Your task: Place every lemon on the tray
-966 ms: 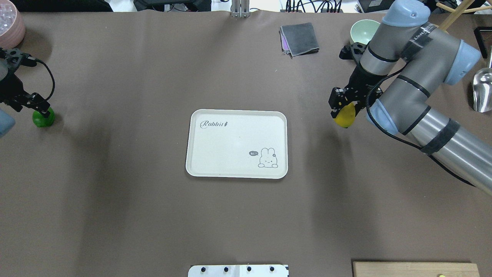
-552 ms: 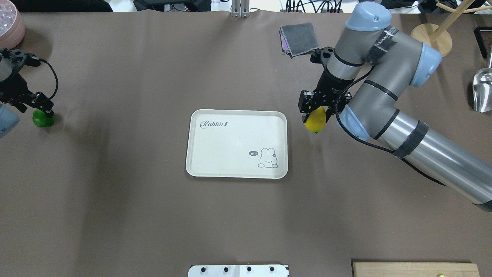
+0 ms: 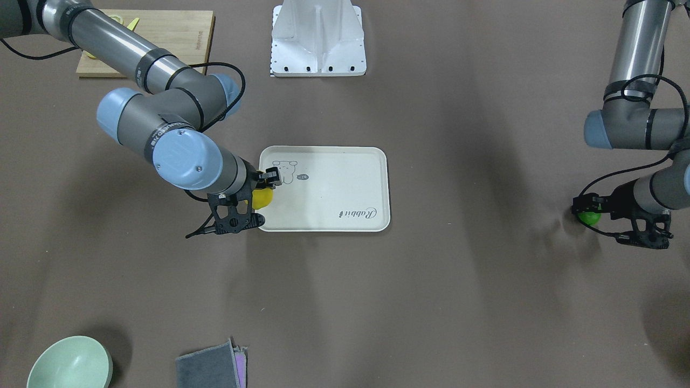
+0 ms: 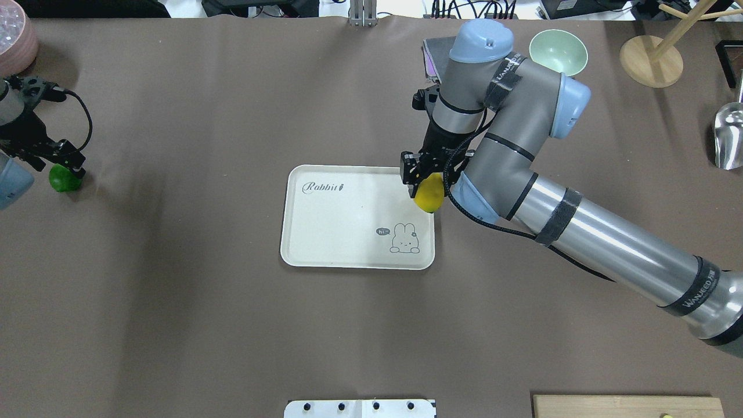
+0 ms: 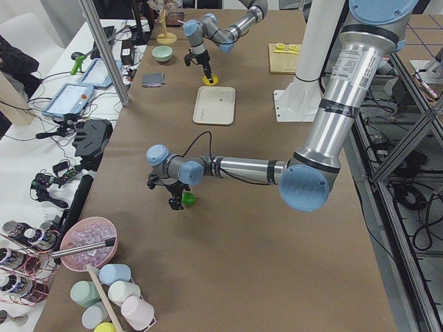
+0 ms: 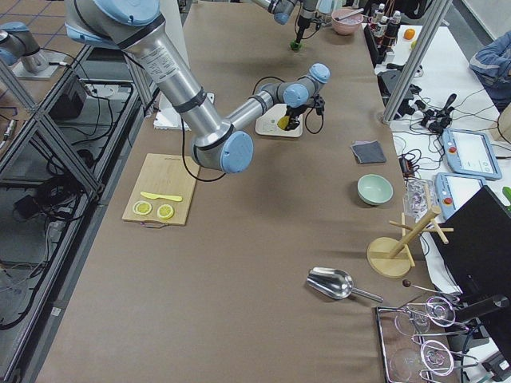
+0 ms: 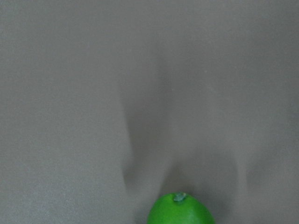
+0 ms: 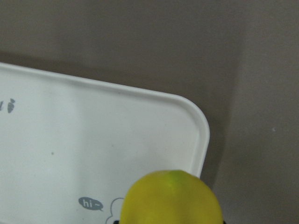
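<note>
The cream tray (image 4: 348, 232) with the rabbit drawing lies at the table's middle. My right gripper (image 4: 422, 177) is shut on the yellow lemon (image 4: 428, 196) and holds it over the tray's right rim, near the rabbit; the lemon also shows in the front view (image 3: 262, 198) and the right wrist view (image 8: 170, 198). The green lemon (image 4: 62, 180) rests on the table at the far left. My left gripper (image 4: 62, 168) is down over it, apparently open with fingers either side. The left wrist view shows only the top of the green lemon (image 7: 181, 211).
A mint bowl (image 4: 558, 49), a grey cloth (image 3: 207, 369), a wooden stand (image 4: 650, 58) and a metal scoop (image 4: 728, 133) stand at the far right. A pink bowl (image 4: 14, 35) is far left. A cutting board (image 3: 161, 32) holds lemon slices.
My right arm has carried the yellow lemon leftward, from well right of the tray to over its right rim. My left gripper shifted slightly at the green lemon, which stayed put.
</note>
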Robot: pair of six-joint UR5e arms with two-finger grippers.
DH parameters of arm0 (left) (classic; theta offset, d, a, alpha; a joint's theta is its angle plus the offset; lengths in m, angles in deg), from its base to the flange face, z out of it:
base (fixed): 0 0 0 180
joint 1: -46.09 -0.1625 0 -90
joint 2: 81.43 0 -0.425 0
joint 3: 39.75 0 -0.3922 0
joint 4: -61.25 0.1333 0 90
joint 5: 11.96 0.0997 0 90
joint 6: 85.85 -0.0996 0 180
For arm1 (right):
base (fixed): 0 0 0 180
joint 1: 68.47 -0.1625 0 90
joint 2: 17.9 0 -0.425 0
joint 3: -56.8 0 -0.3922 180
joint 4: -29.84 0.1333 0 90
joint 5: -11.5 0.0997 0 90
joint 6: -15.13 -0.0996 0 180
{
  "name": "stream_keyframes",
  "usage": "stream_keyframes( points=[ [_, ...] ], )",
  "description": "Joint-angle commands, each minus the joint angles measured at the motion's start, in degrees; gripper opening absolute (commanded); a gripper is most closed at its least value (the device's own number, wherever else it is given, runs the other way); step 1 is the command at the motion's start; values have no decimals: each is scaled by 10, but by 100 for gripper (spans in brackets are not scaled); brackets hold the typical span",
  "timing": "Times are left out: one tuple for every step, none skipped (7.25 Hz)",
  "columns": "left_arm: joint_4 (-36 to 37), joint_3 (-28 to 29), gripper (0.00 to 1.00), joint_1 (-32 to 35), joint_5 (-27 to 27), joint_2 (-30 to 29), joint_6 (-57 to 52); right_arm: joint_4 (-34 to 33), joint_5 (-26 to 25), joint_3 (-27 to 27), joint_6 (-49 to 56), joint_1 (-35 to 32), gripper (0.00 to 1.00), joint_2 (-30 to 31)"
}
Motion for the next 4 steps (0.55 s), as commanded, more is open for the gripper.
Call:
stream_keyframes(
  points=[
    [0,4,97,0,-5,0,0,0,-4,22,1,24,29,-18],
    [0,8,82,0,-6,0,-1,0,-4,22,1,29,28,-18],
    [0,8,48,0,-8,0,-1,0,-4,23,1,31,31,-17],
    [0,7,25,0,-8,0,-1,-1,-4,25,0,31,45,-17]
  ],
)
